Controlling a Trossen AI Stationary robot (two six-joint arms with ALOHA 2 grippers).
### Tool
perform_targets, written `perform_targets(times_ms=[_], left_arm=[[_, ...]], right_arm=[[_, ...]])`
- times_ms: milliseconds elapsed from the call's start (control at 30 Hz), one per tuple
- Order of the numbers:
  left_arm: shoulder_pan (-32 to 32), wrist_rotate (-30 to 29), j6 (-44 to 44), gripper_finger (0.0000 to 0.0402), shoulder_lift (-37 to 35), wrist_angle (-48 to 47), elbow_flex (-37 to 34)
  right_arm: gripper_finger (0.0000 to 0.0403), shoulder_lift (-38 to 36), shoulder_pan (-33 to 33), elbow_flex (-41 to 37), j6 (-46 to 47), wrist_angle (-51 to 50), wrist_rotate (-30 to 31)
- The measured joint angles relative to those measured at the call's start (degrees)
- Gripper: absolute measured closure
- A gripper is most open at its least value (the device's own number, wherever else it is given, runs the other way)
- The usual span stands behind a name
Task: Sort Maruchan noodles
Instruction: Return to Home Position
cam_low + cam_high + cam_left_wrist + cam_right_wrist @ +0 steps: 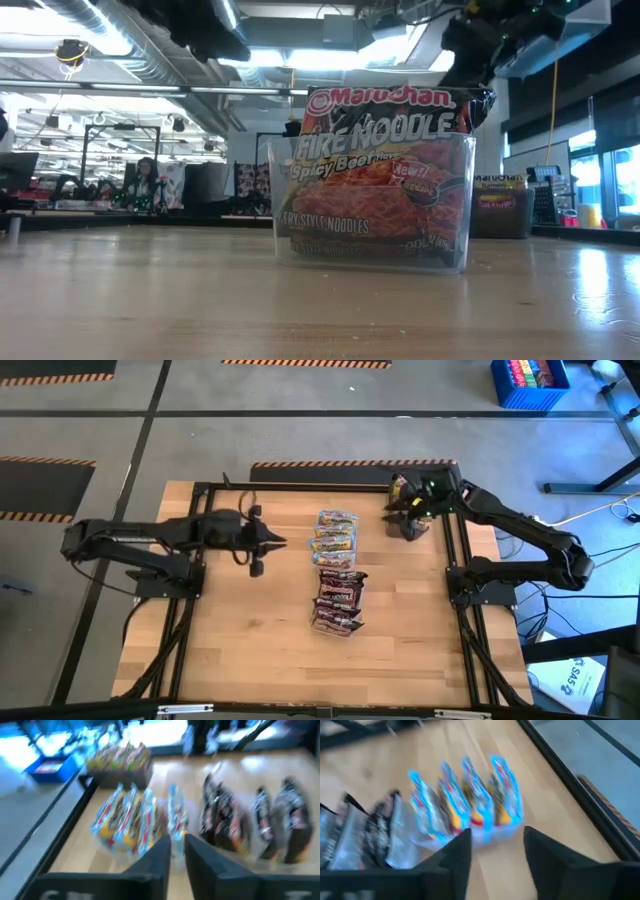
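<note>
Three groups of Maruchan noodles stand on edge. Pale blue-orange packets (335,532) (465,795) fill a clear tub mid-table. Dark maroon packets (338,600) (375,165) fill a clear tub nearer the front. Yellow-green-red packets (120,757) sit in a dark tray (410,525) at the far right. My left gripper (272,544) (177,852) hovers left of the blue packets, all but shut, with only a narrow slit and nothing in it. My right gripper (402,510) (497,855) hangs open and empty over the dark tray.
A black metal frame (455,570) runs around the wooden table top. Bare wood lies toward the front and left (250,640). A blue crate (530,382) stands on the floor beyond the far right corner.
</note>
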Motion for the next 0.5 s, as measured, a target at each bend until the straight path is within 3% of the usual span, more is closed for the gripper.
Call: perform_targets(times_ms=[133, 300, 500], left_arm=[[4.78, 9.1, 0.57, 0.0392, -5.0, 10.55, -7.22], [8.25, 14.77, -1.06, 0.0393, -11.96, 22.71, -17.27], [9.98, 15.35, -4.15, 0.0399, -21.46, 27.81, -26.85]], right_arm=[[0.0312, -0.97, 2.21, -4.04, 3.28, 8.25, -3.33], [0.0389, -2.78, 4.12, -9.8, 7.84, 17.89, -5.09], [0.0388, -8.13, 6.36, -17.16, 13.04, 29.82, -3.47]])
